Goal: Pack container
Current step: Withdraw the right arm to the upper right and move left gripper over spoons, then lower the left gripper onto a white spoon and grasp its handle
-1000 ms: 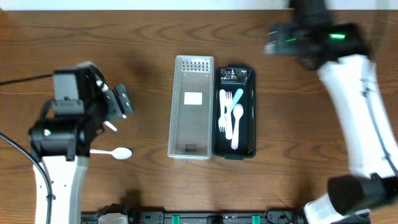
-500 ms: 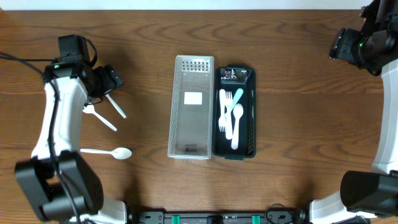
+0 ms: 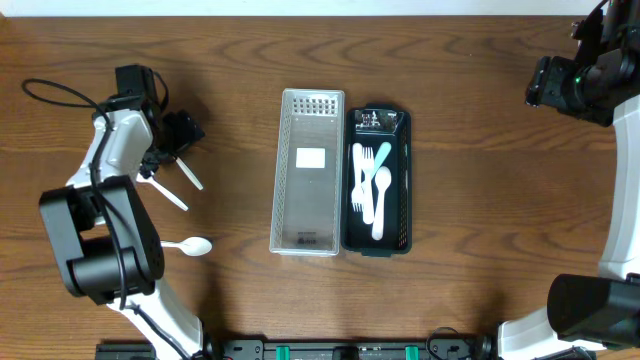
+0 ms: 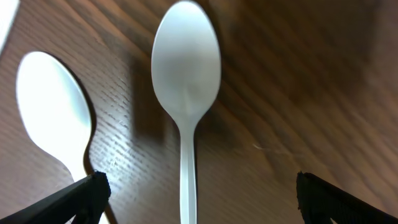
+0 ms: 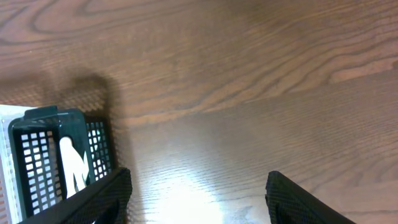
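Partly packed: white plastic cutlery lies in the black slotted plastic container, pale plastic tray alongside. Three white plastic spoons lie on the wooden table. Left gripper hovers wide over two; right gripper gapes empty.

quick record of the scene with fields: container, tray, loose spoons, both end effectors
black container: open, holds white cutlery and one light blue piece
pale tray: right beside container, left arm's side, no cutlery in it
not yet packed: two spoons under left end effector, third spoon lying apart on table
left end effector: open, holding nothing
right end effector: open, empty, over bare table off the container's corner
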